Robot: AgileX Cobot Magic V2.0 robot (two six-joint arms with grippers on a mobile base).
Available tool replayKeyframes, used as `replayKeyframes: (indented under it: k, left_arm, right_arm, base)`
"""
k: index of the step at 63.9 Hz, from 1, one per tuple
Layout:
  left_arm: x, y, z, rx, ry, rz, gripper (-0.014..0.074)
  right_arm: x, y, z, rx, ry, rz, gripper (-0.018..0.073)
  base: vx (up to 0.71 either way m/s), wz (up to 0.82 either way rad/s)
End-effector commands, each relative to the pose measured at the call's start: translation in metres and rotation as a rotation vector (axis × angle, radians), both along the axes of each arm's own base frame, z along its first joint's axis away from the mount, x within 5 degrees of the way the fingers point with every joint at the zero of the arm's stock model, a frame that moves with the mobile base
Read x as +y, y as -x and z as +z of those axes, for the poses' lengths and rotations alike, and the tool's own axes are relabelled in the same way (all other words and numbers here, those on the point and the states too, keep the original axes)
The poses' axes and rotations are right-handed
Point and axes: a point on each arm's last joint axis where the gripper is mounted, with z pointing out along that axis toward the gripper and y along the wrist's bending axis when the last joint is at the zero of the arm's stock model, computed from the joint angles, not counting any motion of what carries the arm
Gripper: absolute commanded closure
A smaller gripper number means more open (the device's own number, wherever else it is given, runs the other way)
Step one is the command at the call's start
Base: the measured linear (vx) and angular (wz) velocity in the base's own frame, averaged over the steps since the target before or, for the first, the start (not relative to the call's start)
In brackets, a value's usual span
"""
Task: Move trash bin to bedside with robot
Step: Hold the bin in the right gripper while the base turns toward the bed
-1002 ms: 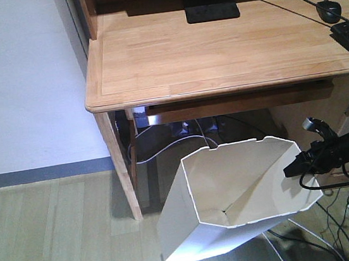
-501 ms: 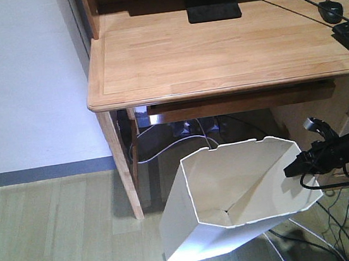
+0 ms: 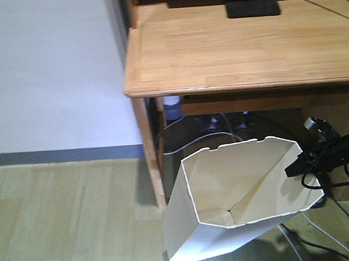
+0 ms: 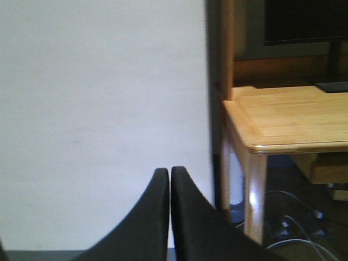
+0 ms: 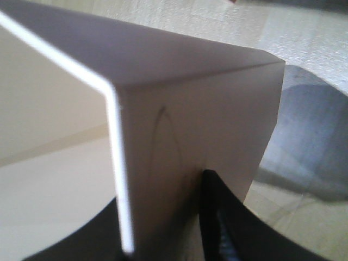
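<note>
1. The right fingers (image 5: 220, 217) were closed on the rim wall of the white thin-walled plastic trash bin (image 3: 231, 181), one inside and one outside, probably so the rolling base could drag it.
2. The bin leaned over the pale wooden floor (image 3: 59, 227), just beside the leg of the light wooden desk (image 3: 228, 47).
3. The left fingers (image 4: 157, 212) were pressed together and held nothing.
4. No bed was in view.

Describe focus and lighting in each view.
Front view: sharp, evenly lit, deep shadow under the desk. Left wrist view: soft, the left gripper a dark silhouette against bright wall. Right wrist view: bin too close, blurred, a grey shadow on the floor.
</note>
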Motion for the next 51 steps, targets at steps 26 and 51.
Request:
replayKeyframes:
  k: [26,51]
  left_arm:
    - [-0.0002,0.0015,0.0150,-0.101,0.008,-0.003,0.0603]
    - [-0.0002,0.0015,0.0150,-0.101,0.008,-0.003,0.0603]
  right_arm:
    - [0.0087,-0.0136,0.0507,-0.063,-0.250,-0.002,0.0564]
    - [0.0087,-0.0136,0.0507,-0.063,-0.250,-0.002,0.0564]
  base:
    - [-0.08,0.61]
    - [-0.03,0.62]
